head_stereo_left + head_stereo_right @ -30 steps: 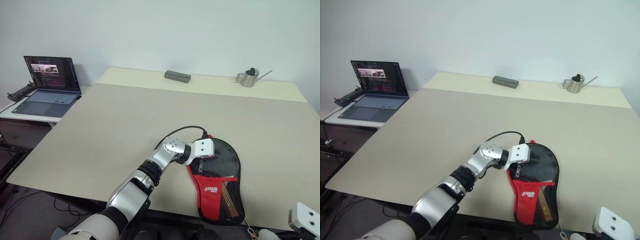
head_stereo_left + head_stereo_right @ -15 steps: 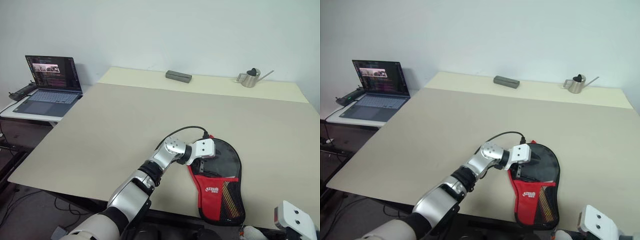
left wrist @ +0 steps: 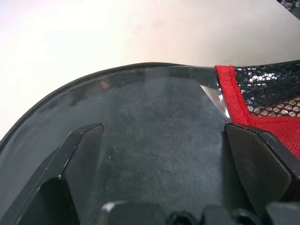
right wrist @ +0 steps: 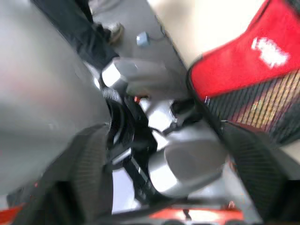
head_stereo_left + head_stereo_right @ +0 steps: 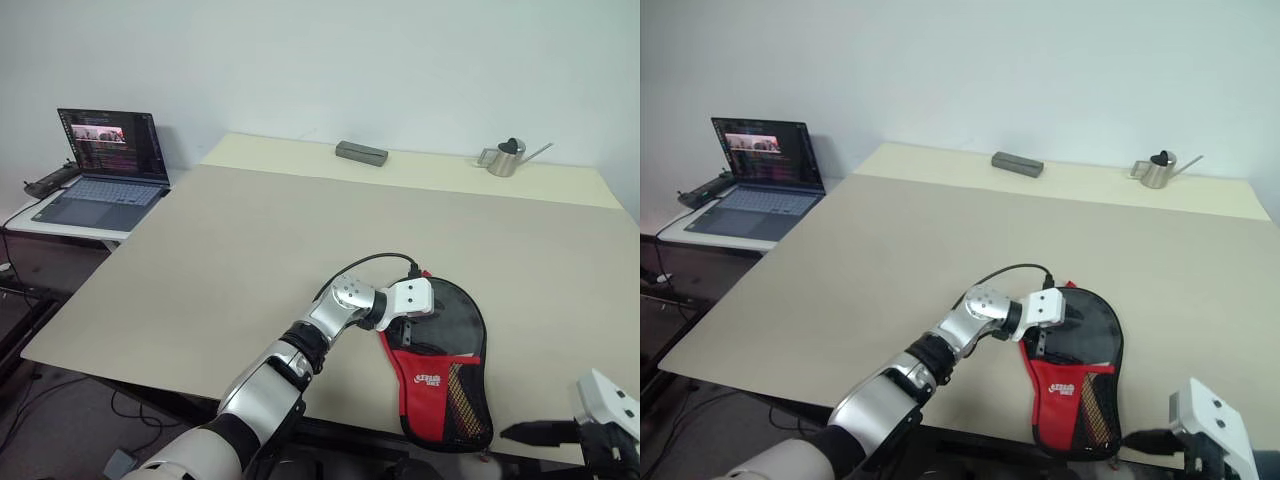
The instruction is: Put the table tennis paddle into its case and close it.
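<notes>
Flatly, the soft paddle-shaped case (image 5: pixel 440 365) shows black mesh.

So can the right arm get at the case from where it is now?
Probably yes. The right gripper hangs open just off the table's near edge, beside the case's red end, with nothing between them. The left gripper, open, rests on the case's black part, away from that end.

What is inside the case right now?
Through the case's mesh pocket a tan-and-red striped handle shows, so the table tennis paddle seems to be in. Its blade is covered by the black upper part, where the open left hand rests.
</notes>
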Controlling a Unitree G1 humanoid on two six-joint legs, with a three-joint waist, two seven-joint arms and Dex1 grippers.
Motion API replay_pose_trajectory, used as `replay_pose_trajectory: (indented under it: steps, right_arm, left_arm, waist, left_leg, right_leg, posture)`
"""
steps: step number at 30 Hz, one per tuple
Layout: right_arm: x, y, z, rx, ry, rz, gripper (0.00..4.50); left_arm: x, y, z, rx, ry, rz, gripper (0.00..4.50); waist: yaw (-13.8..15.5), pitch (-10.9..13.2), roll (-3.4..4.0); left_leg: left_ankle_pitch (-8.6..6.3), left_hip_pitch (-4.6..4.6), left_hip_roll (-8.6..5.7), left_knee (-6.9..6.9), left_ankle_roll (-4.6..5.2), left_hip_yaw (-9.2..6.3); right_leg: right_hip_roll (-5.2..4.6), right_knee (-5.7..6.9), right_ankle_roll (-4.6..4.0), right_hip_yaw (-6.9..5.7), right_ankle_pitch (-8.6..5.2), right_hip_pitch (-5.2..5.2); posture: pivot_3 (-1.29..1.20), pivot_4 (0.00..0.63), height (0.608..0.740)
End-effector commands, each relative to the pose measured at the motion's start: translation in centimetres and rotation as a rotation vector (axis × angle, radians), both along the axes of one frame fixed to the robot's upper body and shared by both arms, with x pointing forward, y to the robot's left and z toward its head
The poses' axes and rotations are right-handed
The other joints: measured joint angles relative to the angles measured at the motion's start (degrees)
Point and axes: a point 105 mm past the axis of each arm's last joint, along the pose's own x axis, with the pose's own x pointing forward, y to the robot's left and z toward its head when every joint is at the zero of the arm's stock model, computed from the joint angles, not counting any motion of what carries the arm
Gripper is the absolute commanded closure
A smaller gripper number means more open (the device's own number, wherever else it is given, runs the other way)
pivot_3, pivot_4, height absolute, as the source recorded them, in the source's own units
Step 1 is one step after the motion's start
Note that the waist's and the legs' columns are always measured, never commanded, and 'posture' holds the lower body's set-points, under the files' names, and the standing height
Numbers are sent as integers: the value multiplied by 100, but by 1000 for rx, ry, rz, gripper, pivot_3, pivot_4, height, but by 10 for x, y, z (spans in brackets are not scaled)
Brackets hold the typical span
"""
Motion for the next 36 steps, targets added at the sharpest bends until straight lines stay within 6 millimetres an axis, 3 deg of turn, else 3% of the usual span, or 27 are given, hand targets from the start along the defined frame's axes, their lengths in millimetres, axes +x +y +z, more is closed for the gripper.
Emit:
replay_pose_trajectory:
  steps: [1,3,8,11,15,20,26,32,36]
  right_arm:
    - [21,-2,13,10,-82,-31,10]
    - [34,-6,19,25,-116,-61,10]
    - [45,-7,20,33,-117,-60,10]
    - [56,-6,22,49,-159,-61,10]
    - [81,-8,30,96,-260,-79,10]
    - [115,-24,35,119,-362,-148,10]
    - [153,-44,32,98,-479,-191,10]
    - [179,-63,30,95,-561,-199,10]
    - [195,-78,32,106,-578,-229,10]
  left_arm:
    - [-16,11,-43,152,102,-16,0]
    - [-13,11,-31,100,136,-9,0]
    - [-8,24,-1,-16,203,-31,0]
    - [-6,28,28,-136,239,-29,0]
    - [-9,48,88,-297,177,-40,0]
    - [-8,80,124,-362,96,49,0]
    - [-4,124,138,-395,44,191,0]
    - [-2,166,124,-368,20,379,0]
    - [-2,176,122,-381,-15,469,0]
  waist:
    - [6,2,-3]
    - [0,3,-2]
    - [-13,25,12]
    - [-94,62,39]
    - [-187,121,46]
    - [-170,126,53]
    - [-184,131,60]
    - [-210,144,82]
    - [-209,152,93]
  left_leg:
    - [0,0,0,0,0,0]
    - [0,-1,0,0,0,7]
    - [0,-40,2,-8,1,0]
    - [0,-51,6,-10,2,9]
    - [2,-101,7,3,2,23]
    - [6,-113,7,8,-2,14]
    - [9,-110,6,7,-9,17]
    - [13,-109,7,5,-15,20]
    - [15,-109,7,5,-19,20]
  right_leg:
    - [0,0,0,0,0,0]
    - [-1,0,0,4,0,-3]
    - [11,9,-11,-1,-4,-48]
    - [34,19,-44,7,12,-71]
    - [34,35,-47,12,17,-128]
    - [33,32,-49,16,21,-133]
    - [33,32,-50,19,21,-134]
    - [32,33,-51,24,22,-136]
    - [23,32,-54,25,24,-136]
  posture:
    - [0,150,740]
    - [0,150,740]
    - [0,150,740]
    - [0,150,740]
    - [0,150,740]
    - [0,150,740]
    - [0,150,740]
    - [0,150,740]
    - [0,150,740]
